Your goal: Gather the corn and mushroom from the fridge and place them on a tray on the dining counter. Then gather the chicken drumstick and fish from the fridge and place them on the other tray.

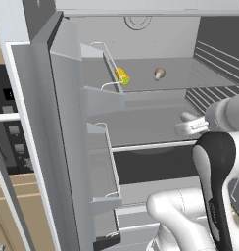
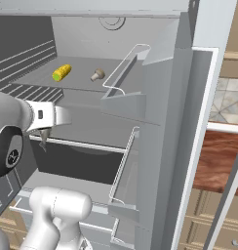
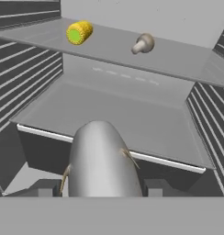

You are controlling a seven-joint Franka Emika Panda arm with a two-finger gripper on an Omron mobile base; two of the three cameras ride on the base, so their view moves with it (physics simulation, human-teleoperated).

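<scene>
The gripper (image 3: pixel 101 183) squeezes a silver fish (image 3: pixel 101 160) between its two fingers and holds it in front of the open fridge (image 1: pixel 67 122) to carry it away, while the corn (image 3: pixel 79 32) and mushroom (image 3: pixel 143 43) sit on the top shelf (image 3: pixel 178 59).

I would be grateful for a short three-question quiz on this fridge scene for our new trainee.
1. True or false: the corn and the mushroom lie on the same fridge shelf.
2. What does the gripper hold: A the fish, B a chicken drumstick, C nothing?
3. Fill in: in the hand view, the corn lies to the ____ of the mushroom.
Key: 1 true; 2 A; 3 left.
</scene>
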